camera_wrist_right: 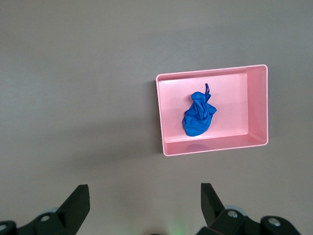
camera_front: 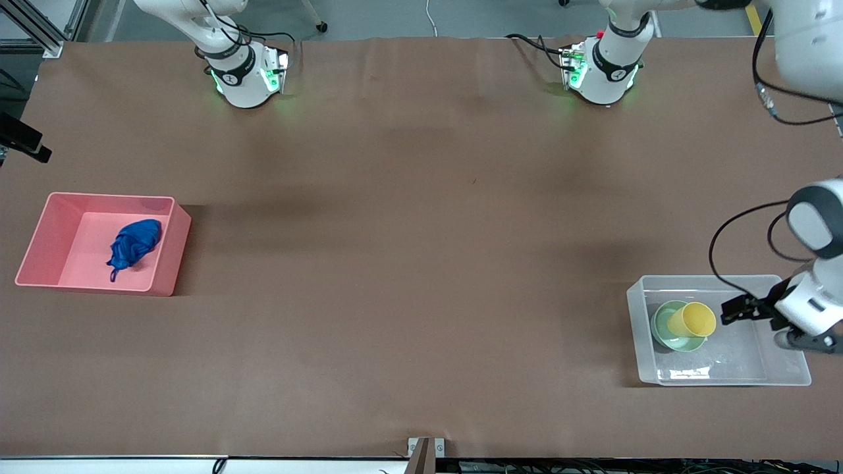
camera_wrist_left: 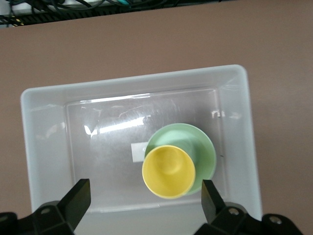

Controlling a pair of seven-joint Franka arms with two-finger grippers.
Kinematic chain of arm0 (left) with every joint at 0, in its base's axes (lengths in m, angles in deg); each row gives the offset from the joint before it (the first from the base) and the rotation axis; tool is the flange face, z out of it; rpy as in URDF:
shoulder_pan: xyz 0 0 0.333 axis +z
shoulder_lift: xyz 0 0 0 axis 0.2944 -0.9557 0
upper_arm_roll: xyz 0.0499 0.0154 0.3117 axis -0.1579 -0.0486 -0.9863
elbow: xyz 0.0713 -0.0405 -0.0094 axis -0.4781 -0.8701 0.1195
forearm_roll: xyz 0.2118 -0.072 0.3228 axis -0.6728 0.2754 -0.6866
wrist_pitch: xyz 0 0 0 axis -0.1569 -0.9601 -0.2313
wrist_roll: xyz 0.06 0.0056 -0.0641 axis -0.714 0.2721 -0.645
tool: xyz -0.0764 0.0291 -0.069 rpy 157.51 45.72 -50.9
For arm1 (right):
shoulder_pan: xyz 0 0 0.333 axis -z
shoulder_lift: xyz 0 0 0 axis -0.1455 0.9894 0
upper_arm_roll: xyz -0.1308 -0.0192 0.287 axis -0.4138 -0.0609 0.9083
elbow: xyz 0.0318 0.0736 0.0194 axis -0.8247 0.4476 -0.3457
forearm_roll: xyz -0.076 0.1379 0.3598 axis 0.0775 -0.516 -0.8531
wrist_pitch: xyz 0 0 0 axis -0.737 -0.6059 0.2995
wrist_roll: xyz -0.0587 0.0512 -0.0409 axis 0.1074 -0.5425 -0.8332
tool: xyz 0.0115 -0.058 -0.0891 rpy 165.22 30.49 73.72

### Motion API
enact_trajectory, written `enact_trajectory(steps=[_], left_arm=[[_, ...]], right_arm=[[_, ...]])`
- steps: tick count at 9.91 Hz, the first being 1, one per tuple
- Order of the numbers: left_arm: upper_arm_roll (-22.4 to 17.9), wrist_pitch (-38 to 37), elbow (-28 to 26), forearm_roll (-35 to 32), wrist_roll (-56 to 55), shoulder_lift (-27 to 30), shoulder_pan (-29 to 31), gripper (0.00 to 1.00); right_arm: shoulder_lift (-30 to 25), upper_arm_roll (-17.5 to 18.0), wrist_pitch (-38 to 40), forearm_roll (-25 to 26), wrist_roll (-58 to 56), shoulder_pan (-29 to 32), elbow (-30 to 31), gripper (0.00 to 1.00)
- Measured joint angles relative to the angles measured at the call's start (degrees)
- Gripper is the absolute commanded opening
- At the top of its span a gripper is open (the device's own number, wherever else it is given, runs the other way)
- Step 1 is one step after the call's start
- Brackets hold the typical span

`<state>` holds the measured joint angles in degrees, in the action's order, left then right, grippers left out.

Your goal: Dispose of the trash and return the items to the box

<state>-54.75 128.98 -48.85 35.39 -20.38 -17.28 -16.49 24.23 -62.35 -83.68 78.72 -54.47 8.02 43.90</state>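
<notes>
One small yellow plastic cup sits in one pale mint-green round bowl, both inside the clear rectangular plastic bin. The left gripper hangs over that bin, empty, fingers spread wide above the cup. One crumpled bright blue cloth wad lies in one pink rectangular bin at the right arm's end of the brown tabletop. The right gripper waits, fingers apart, empty.

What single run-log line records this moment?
blue cloth: in pink bin | yellow cup: in green bowl, clear box | left gripper: open over box | right gripper: open
</notes>
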Motion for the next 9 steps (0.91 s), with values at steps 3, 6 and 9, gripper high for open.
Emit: enact_trajectory(steps=[3, 6, 9], left_arm=[[0.1, -1.5, -12.6, 0.0, -2.4, 16.0, -1.3, 1.0], [1.2, -14.9, -14.2, -2.5, -4.8, 26.8, -2.3, 1.0], [2.4, -26.5, -3.1, -5.3, -8.9, 28.0, -2.4, 1.0]], right_arm=[[0.0, 0.0, 0.0, 0.0, 0.0, 0.0, 0.0, 1.0], [0.0, 0.0, 0.0, 0.0, 0.0, 0.0, 0.0, 1.0], [0.0, 0.0, 0.0, 0.0, 0.0, 0.0, 0.0, 1.0]])
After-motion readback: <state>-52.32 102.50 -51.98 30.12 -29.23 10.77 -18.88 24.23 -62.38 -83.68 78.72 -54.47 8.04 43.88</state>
